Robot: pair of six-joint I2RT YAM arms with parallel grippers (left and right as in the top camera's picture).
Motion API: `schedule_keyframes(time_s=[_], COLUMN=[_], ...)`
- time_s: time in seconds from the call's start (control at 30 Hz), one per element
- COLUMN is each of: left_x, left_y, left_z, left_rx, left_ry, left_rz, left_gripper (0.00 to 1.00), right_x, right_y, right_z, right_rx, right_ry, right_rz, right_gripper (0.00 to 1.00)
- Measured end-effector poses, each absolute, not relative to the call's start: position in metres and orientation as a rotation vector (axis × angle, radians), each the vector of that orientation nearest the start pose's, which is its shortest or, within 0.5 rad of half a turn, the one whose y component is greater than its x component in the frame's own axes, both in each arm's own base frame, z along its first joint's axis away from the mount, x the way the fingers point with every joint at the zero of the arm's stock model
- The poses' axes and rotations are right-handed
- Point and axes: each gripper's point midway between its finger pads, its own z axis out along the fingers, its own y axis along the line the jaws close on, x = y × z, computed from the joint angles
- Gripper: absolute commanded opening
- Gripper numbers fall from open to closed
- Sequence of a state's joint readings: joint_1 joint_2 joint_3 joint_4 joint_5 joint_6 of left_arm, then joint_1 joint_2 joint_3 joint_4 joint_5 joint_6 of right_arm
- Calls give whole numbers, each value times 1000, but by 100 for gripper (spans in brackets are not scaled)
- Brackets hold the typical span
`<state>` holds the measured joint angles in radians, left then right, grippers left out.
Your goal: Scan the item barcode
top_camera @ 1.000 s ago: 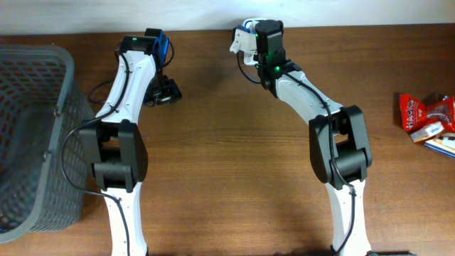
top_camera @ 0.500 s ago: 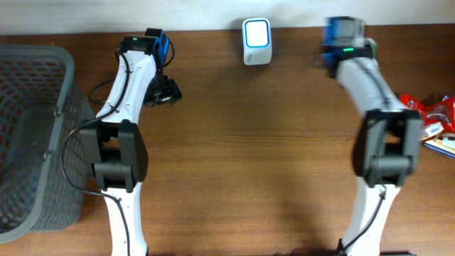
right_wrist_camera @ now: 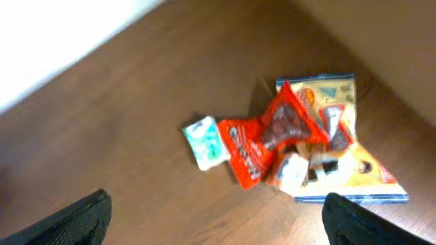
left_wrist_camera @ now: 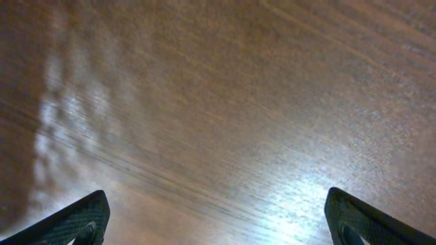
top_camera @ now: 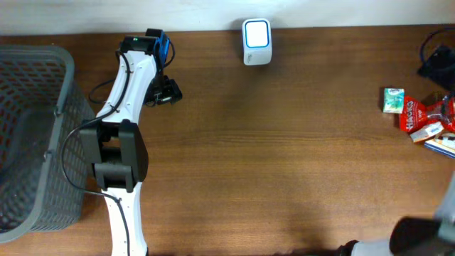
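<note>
The items to scan lie in a heap at the far right edge of the brown wooden bench (top_camera: 284, 156): a small green-and-white packet (right_wrist_camera: 206, 141) sits apart at the heap's left side, just beside a red crinkled snack bag (right_wrist_camera: 266, 139), which overlaps a yellow-and-blue printed pouch (right_wrist_camera: 347, 153). The white scanner with a blue-lit face (top_camera: 257, 41) stands at the bench's back edge, well apart to the left of that heap.

The right tool (right_wrist_camera: 214, 218) hangs above the heap with its two dark fingertips spread wide at the lower corners of the wrist view, gripping nothing. The green-and-white packet lies ahead of it and roughly between the tips; its long axis seems to run diagonally, though the blur leaves that uncertain.

The left tool (left_wrist_camera: 218, 221) is also wide open and empty, facing bare wood near the grey mesh basket (top_camera: 43, 107), on the opposite side of the bench from the heap. The right arm is clearly the nearer one for a pick.
</note>
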<state>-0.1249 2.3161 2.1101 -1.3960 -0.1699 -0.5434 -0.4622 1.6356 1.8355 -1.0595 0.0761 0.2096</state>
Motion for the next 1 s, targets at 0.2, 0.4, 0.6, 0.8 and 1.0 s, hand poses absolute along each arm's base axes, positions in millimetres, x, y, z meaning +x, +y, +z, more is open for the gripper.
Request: schedule_keyframes(time_s=[0.2, 0.4, 0.6, 0.8, 1.0], left_x=[442, 443, 443, 443, 443], left_y=[-26, -26, -26, -26, -26], left_z=[73, 72, 72, 72, 72], left_rx=[-640, -640, -640, -640, -640], left_ry=[3044, 3041, 3041, 3041, 3042], left_rz=[271, 268, 268, 268, 269], left_gripper=[99, 99, 99, 99, 99], right_x=[289, 200, 194, 208, 200], right_y=[-118, -32, -32, 12, 27], right_z=[309, 222, 218, 211, 190], right_rx=[694, 619, 634, 334, 183], right_ry=[2220, 2423, 2450, 2526, 2299], right_rz=[-37, 227, 220, 283, 305], right_gripper=[99, 99, 99, 99, 98])
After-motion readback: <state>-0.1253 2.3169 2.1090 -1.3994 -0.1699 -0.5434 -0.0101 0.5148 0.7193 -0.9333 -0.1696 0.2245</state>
